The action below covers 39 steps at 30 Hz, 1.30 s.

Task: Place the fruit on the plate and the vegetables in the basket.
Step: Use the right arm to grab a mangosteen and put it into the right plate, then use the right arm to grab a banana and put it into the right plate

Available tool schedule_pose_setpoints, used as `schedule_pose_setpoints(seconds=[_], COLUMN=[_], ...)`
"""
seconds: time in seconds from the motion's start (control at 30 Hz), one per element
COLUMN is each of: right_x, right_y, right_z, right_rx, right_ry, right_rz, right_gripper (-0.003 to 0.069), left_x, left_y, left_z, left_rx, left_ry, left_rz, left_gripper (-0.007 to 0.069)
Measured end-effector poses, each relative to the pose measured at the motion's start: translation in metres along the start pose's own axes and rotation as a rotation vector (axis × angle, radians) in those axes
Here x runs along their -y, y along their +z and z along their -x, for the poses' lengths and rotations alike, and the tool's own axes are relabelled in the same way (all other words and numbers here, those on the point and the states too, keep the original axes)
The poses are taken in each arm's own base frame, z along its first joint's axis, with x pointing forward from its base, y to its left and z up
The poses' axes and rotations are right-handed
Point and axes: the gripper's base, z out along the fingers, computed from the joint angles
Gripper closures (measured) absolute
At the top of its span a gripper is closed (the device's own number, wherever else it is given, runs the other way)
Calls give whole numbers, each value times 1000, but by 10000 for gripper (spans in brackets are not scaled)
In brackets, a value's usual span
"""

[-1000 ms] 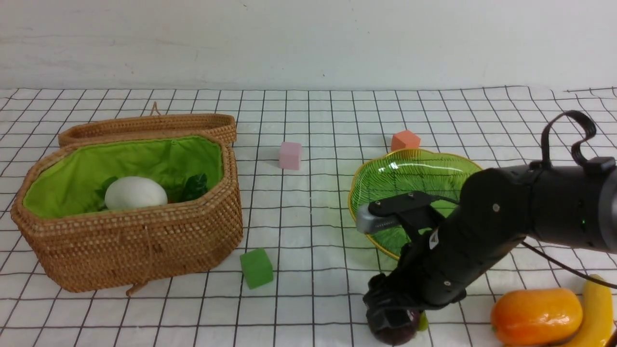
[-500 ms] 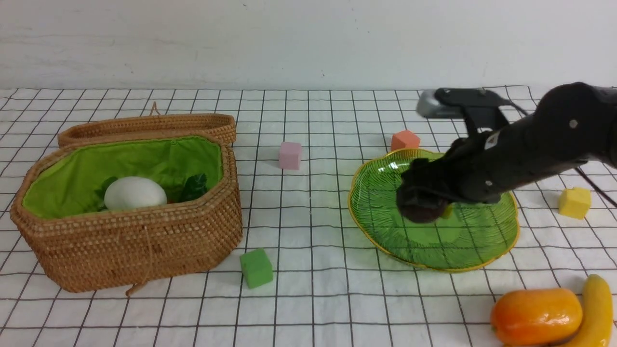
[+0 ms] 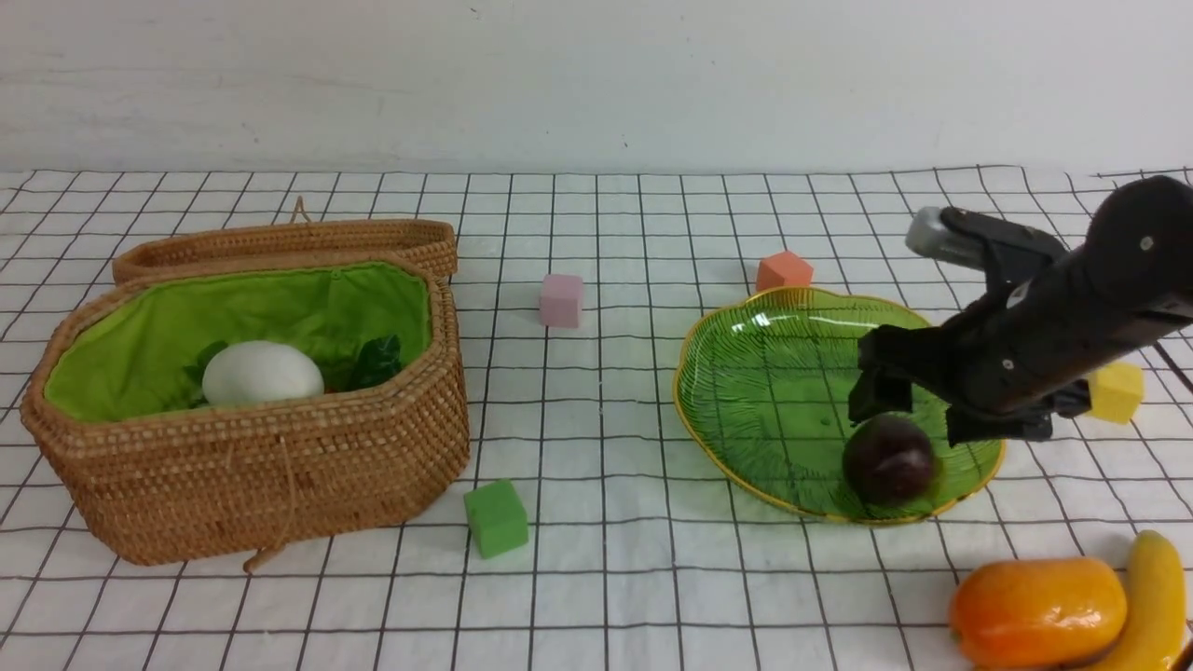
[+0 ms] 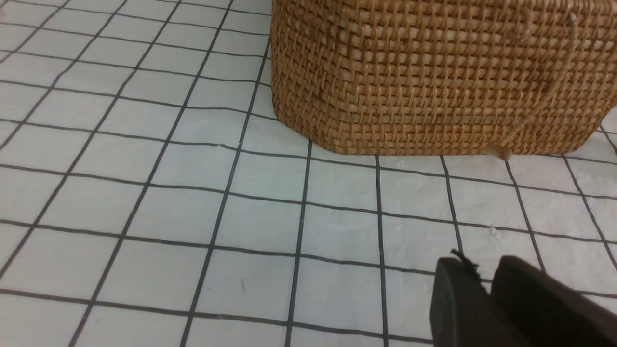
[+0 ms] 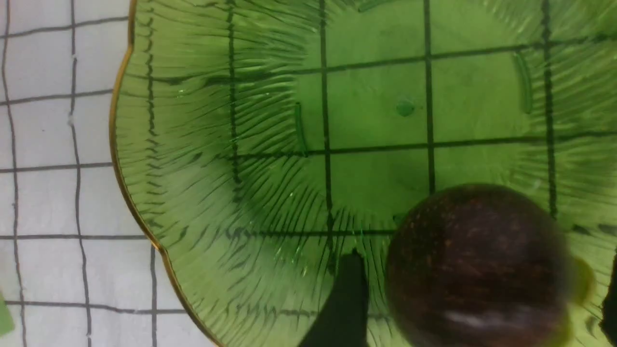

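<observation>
One fruit of three on plate: dark round fruit (image 3: 888,459) sits in plate (image 3: 764,391), on the near-right part of the dish just inside the rim, resting on the glass on its own

Right gripper (image 3: 932,410) hovers directly over it, fingers (image 3: 871,391) spread wide, nothing clamped. In the wrist view the fruit shows between the two fingers but lower than them; no contact that I can make out. Judgement: wide spread is there so the fingers clear the fruit on the way up without nudging it. It is round and glossy, close to the rim, and could roll

Mango (image 3: 1036,610) and banana (image 3: 1156,596) lie touching on the cloth at the near right, well apart from plate. Likely next for this arm, being on its side

Basket (image 3: 261,475) at left, lid hinged back so the lined inside is reachable from above. Radish (image 3: 262,373) inside with dark leaves beside it; other vegetables cannot be made out

Left gripper (image 4: 484,270) low over the cloth near the basket wall, fingers close together, holding nothing; looks parked

Four small cubes on the cloth are not task items
</observation>
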Motion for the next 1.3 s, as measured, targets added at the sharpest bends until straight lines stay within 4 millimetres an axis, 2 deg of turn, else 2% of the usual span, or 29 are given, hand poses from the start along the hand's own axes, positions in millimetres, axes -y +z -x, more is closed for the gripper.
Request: schedule_pose_setpoints(seconds=[0.07, 0.1, 0.23, 0.33, 0.37, 0.43, 0.53, 0.6, 0.77, 0.93, 1.07, 1.17, 1.23, 1.3], right_x=[7, 8, 32, 48, 58, 75, 89, 97, 114, 126, 128, 127, 123, 117], right_y=[-23, -26, -71, -83, -85, -79, -62, -51, -28, -10, -9, -11, -22, -40], right_z=[2, 2, -6, -19, -31, -54, -77, -85, -87, -92, -92, -91, -87, -75], right_rx=[-4, 1, -13, -21, -20, -36, -22, 13, 59, -7, -23, -19, 6, 85], right_ry=[69, 71, 187, 283, 357, 483, 569, 598, 631, 644, 628, 626, 617, 591], right_rz=[-5, -6, -100, -166, -208, -262, -289, -287, -296, -339, -353, -352, -344, -320], right_gripper=[-15, -13, 41, 72, 94, 127, 165, 185, 211, 221, 312, 319, 319, 319], left_x=[0, 0, 0, 0, 0, 0, 0, 0, 0, 0, 0, 0, 0, 0], left_y=[0, 0, 0, 0, 0, 0, 0, 0, 0, 0, 0, 0, 0, 0], left_z=[0, 0, 0, 0, 0, 0, 0, 0, 0, 0, 0, 0, 0, 0], left_rx=[0, 0, 0, 0, 0, 0, 0, 0, 0, 0, 0, 0, 0, 0], left_ry=[0, 0, 0, 0, 0, 0, 0, 0, 0, 0, 0, 0, 0, 0], left_rz=[0, 0, 0, 0, 0, 0, 0, 0, 0, 0, 0, 0, 0, 0], left_gripper=[513, 512, 510, 507, 504, 501, 498, 496, 492, 487, 481, 480, 479, 476])
